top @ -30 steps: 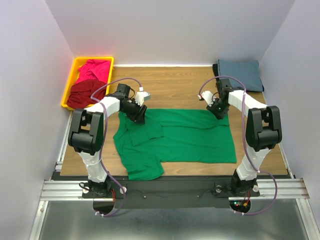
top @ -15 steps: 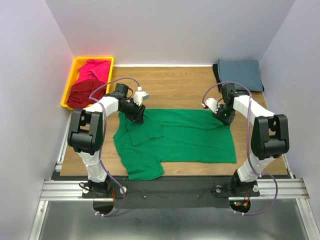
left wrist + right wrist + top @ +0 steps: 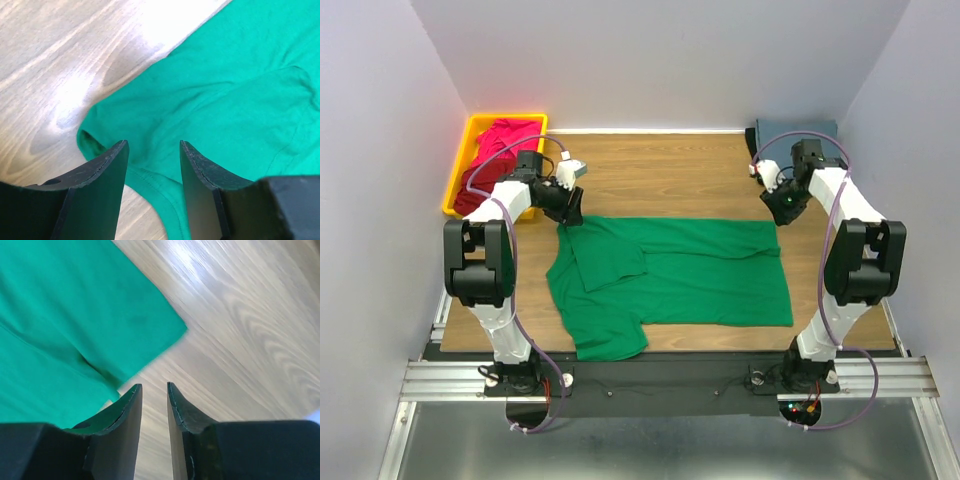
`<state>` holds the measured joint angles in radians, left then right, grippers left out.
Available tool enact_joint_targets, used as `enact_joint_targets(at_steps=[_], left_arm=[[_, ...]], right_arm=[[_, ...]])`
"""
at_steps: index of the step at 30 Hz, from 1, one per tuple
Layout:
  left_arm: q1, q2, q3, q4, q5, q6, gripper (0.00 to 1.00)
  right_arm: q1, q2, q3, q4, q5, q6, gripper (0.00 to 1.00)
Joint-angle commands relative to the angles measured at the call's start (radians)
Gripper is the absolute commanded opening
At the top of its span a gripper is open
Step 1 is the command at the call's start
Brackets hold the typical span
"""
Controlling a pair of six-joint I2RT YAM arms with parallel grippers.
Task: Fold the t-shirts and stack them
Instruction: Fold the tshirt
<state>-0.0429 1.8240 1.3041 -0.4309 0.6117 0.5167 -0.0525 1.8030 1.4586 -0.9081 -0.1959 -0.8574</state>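
The bright green t-shirt [image 3: 690, 275] lies spread on the wooden table, with one sleeve folded in at the left. My left gripper [image 3: 571, 206] is open and empty just above its far left corner; in the left wrist view [image 3: 152, 150] the green hem [image 3: 150, 182] lies under the jaws. My right gripper [image 3: 786, 208] is a little past the far right corner, narrowly open and empty over bare wood [image 3: 154, 387], with the shirt corner [image 3: 100, 315] to its left. The magenta t-shirt [image 3: 508, 135] and dark red t-shirt [image 3: 468, 192] lie in the bin. The slate t-shirt [image 3: 798, 130] lies folded at the back right, with a black edge [image 3: 752, 137] beside it.
The yellow bin [image 3: 470, 132] stands at the back left corner, close to my left arm. Grey walls close in the table on three sides. Bare wood [image 3: 660, 175] shows between the green shirt and the back wall.
Both grippers have moved out to the green shirt's far corners. The left one moved back and left toward the bin, the right one back and right toward the folded slate shirt. The shirt lies still.
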Motion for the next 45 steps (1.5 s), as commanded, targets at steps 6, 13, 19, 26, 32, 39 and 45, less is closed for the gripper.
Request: enact_joint_targets(at_steps=[6,13,19,26,32,39,45], left_arm=[[-0.009,-0.008,0.018,0.009,0.03,-0.015,0.56],[-0.009,0.008,0.004,0.011,-0.001,-0.011,0.56],[-0.009,-0.019,-0.012,-0.008,0.008,-0.003,0.56],[-0.008,-0.019,-0.026,0.023,0.003,-0.035,0.56],[-0.008,0.04,-0.017,0.06,-0.067,-0.069,0.52],[-0.008,0.116,0.004,0.093,-0.18,-0.103,0.32],[-0.009,0.246,0.133,0.086,-0.204,-0.119,0.17]], right_arm=[[0.006,0.067,-0.055,-0.018,-0.123,0.067,0.25],[0.006,0.007,-0.188,-0.017,0.015,-0.029,0.2],[-0.029,-0.014,-0.11,-0.003,0.009,-0.016,0.26],[-0.029,0.074,0.016,0.057,-0.098,0.227,0.33],[-0.029,0.13,-0.02,0.167,-0.063,0.293,0.35],[-0.029,0.199,-0.06,0.284,0.039,0.32,0.29],[-0.029,0.288,0.041,0.354,0.124,0.36,0.25]])
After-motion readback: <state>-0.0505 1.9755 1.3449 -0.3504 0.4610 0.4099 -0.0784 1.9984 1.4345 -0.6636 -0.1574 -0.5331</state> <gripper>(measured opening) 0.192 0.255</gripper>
